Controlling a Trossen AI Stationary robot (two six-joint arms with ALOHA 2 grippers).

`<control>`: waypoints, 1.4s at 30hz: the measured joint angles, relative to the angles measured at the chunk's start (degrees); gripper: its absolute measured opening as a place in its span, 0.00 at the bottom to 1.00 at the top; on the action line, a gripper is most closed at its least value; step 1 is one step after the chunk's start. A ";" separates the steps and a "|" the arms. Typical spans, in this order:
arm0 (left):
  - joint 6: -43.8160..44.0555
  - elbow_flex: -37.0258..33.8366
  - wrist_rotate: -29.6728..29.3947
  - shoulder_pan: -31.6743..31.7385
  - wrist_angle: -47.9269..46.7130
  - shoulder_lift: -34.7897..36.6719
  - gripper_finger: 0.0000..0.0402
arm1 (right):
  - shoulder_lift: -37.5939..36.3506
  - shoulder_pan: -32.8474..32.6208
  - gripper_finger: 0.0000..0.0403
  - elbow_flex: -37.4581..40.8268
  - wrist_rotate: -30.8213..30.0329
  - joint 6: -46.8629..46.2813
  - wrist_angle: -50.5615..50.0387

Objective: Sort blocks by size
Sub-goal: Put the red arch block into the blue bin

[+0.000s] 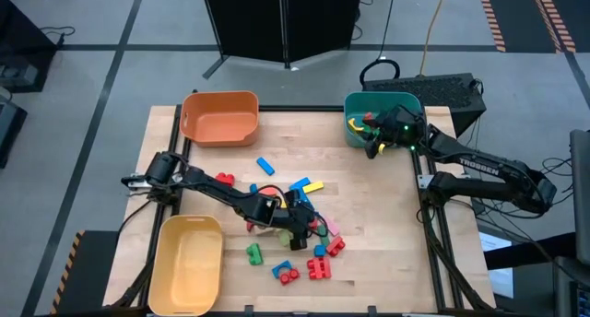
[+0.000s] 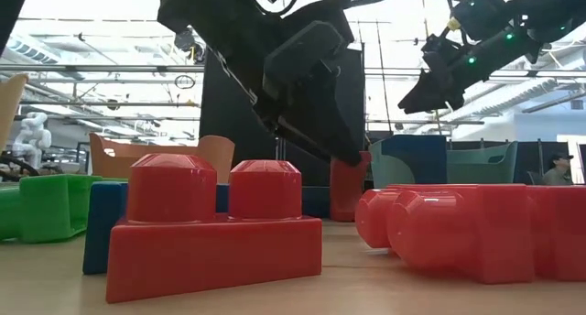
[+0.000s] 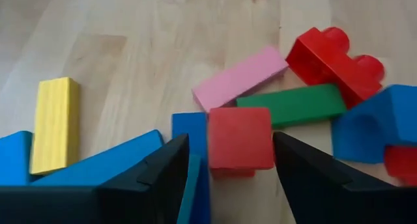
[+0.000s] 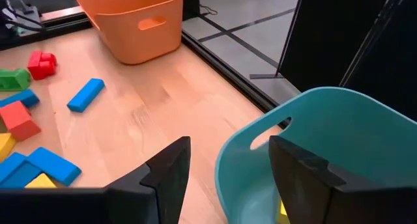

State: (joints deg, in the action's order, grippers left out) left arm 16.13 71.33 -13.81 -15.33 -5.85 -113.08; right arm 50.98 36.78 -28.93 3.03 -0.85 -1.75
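Observation:
Several blocks lie in a loose pile (image 1: 309,234) on the wooden table, right of the yellow bin. My left gripper (image 3: 229,142) is down in the pile, open, with a red cube (image 3: 240,138) between its fingers. Around the cube lie a pink bar (image 3: 240,77), a green bar (image 3: 293,105), a red studded brick (image 3: 335,61), a blue arch (image 3: 378,123) and a yellow bar (image 3: 55,123). My right gripper (image 4: 228,146) hovers open over the teal bin's rim (image 4: 260,129), with no block between its fingers. My left gripper comes at the red cube slanting down from the table's left. One finger (image 3: 287,152) stands right at the cube's side (image 3: 268,139), the other a little apart from it. I cannot tell whether either finger touches it. The cube rests among the other blocks.
The orange bin (image 1: 219,117) stands at the far left, the yellow bin (image 1: 187,262) at the near left, and the teal bin (image 1: 406,103) at the far right with a few pieces inside. A lone blue bar (image 1: 265,165) lies mid-table. Bare wood lies right of the pile.

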 joint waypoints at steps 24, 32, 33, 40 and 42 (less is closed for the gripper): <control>-0.20 0.00 -4.27 -0.02 0.03 2.63 0.27 | 0.00 -9.58 0.49 0.00 0.07 1.71 0.15; -8.45 -0.02 -4.73 -0.46 3.85 4.00 0.27 | -0.53 -19.06 0.49 0.00 5.80 3.97 0.37; -9.78 0.00 -4.67 -0.55 5.38 4.11 0.27 | -0.62 -20.08 0.49 0.00 6.82 3.89 0.30; -17.83 0.02 -3.98 -1.48 11.57 4.95 0.27 | -0.74 -26.45 0.49 0.00 15.16 2.66 0.19; -18.33 0.02 -3.82 -1.62 12.01 5.54 0.27 | -0.74 -28.32 0.49 0.00 15.41 1.37 0.19</control>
State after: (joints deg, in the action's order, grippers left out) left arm -2.20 71.35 -17.63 -16.95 6.16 -107.54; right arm 50.24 8.46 -28.93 18.43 0.53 -1.56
